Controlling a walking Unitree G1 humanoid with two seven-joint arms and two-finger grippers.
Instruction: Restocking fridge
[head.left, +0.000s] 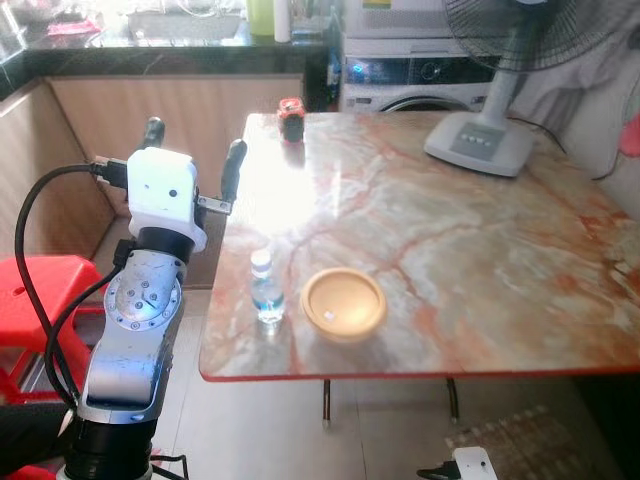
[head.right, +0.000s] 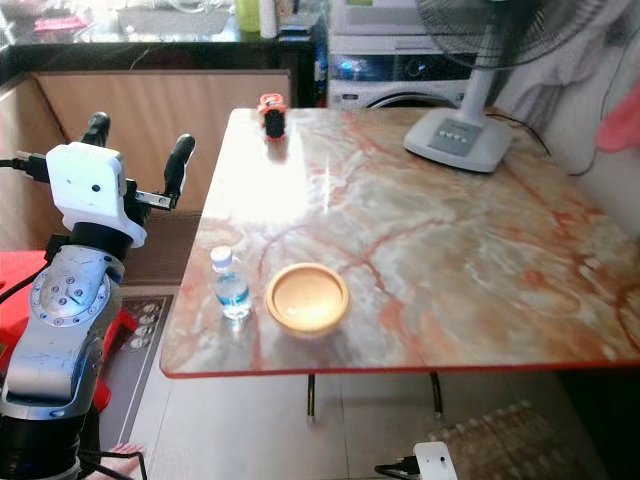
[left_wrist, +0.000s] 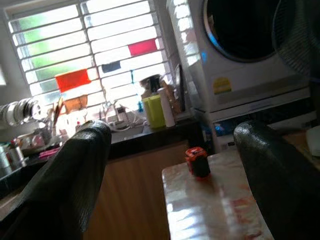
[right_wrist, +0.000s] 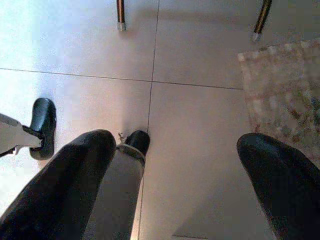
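Note:
A small clear water bottle (head.left: 267, 289) with a white cap and blue label stands upright near the front left corner of the marble table (head.left: 460, 240). Right beside it sits an empty yellow-tan bowl (head.left: 343, 303). My left gripper (head.left: 192, 160) is raised off the table's left edge, open, with nothing between its black fingers (left_wrist: 75, 180); it sits behind and to the left of the bottle. My right gripper (right_wrist: 175, 165) hangs low over the tiled floor, open and empty.
A small red and black object (head.left: 291, 117) rests at the table's far left corner. A white fan base (head.left: 478, 142) stands at the far right. A washing machine (head.left: 420, 75) and wooden counter (head.left: 170, 110) lie behind. A red stool (head.left: 40, 300) stands at my left.

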